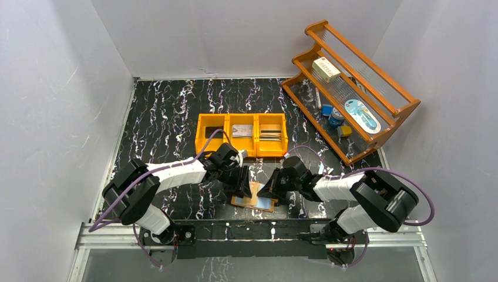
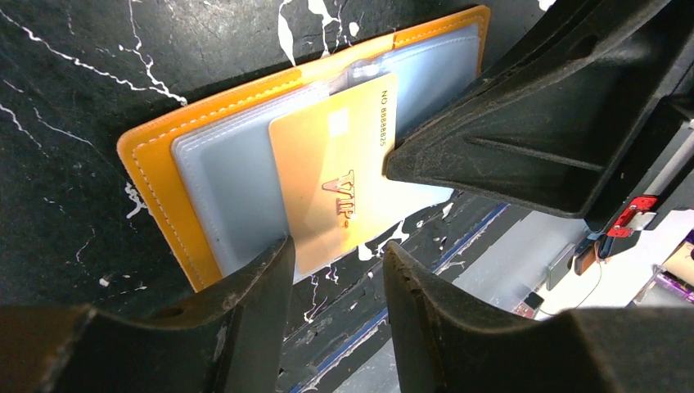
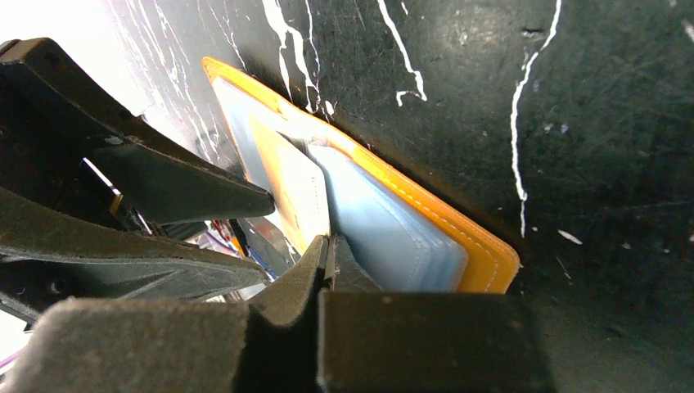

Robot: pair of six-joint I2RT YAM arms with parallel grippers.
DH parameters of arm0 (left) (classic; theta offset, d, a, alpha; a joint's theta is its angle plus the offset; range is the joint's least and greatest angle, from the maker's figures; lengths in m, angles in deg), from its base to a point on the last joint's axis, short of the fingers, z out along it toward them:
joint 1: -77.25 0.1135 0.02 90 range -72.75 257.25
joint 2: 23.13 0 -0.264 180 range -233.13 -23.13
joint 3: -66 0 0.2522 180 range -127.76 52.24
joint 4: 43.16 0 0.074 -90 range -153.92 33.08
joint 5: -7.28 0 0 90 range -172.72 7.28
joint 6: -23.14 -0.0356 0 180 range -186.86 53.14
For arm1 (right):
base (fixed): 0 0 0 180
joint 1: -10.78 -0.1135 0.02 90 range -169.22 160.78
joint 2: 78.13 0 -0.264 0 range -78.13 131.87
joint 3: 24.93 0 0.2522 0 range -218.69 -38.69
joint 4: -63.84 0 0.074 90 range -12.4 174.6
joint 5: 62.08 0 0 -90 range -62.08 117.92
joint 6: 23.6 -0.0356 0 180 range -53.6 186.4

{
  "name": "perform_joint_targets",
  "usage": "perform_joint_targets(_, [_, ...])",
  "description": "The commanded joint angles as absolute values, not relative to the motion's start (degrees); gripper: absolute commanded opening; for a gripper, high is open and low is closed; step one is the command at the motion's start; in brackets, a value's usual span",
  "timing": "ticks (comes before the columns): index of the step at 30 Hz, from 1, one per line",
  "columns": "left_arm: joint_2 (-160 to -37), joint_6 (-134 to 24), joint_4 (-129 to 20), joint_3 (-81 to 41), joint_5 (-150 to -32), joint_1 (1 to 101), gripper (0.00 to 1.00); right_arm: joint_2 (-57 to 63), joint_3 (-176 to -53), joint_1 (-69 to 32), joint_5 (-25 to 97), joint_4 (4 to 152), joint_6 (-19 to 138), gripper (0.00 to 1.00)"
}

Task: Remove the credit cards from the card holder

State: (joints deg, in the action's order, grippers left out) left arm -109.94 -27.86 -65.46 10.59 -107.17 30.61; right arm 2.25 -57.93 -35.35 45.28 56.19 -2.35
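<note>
The tan-orange card holder (image 1: 258, 202) lies open on the black marble table near the front edge, its pale-blue sleeves (image 2: 229, 188) facing up. A gold credit card (image 2: 331, 188) marked VIP sticks halfway out of a sleeve. Its free end lies at the tips of my right gripper; my left gripper (image 2: 337, 250) stands open and holds nothing. My right gripper (image 3: 329, 246) is shut, and its tips pinch the edge of the card (image 3: 299, 192). In the top view the left gripper (image 1: 242, 189) and the right gripper (image 1: 269, 189) meet over the holder.
An orange three-compartment bin (image 1: 241, 119) behind the grippers holds a dark card (image 1: 211, 130), a grey card (image 1: 241, 130) and a striped card (image 1: 270, 133). A wooden rack (image 1: 405, 108) with a white box (image 1: 326, 69) and small items stands at the back right. White walls enclose the table.
</note>
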Motion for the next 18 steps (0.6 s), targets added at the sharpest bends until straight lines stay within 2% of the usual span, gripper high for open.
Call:
perform_joint_targets(1, [-110.6,-27.5,-68.6,12.8,-106.4,30.3,0.43,2.8,-56.0,-35.2,45.1,53.4,-1.2,0.02])
perform_joint_targets(5, [-110.6,-28.0,-69.5,13.1,-106.0,30.2,0.38,4.8,-55.0,-35.2,46.9,48.2,-1.2,0.02])
perform_joint_targets(14, [-111.0,-27.9,-70.5,12.5,-105.2,30.3,0.36,8.1,-54.1,-35.2,48.8,40.8,2.1,0.02])
perform_joint_targets(15, [-111.1,-27.9,-70.6,12.4,-105.2,30.3,0.35,8.2,-53.9,-35.1,48.8,40.3,-5.5,0.02])
perform_joint_targets(18, [-110.9,-28.0,-71.0,12.1,-104.8,30.3,0.35,9.0,-53.4,-35.2,49.8,36.6,-8.4,0.02])
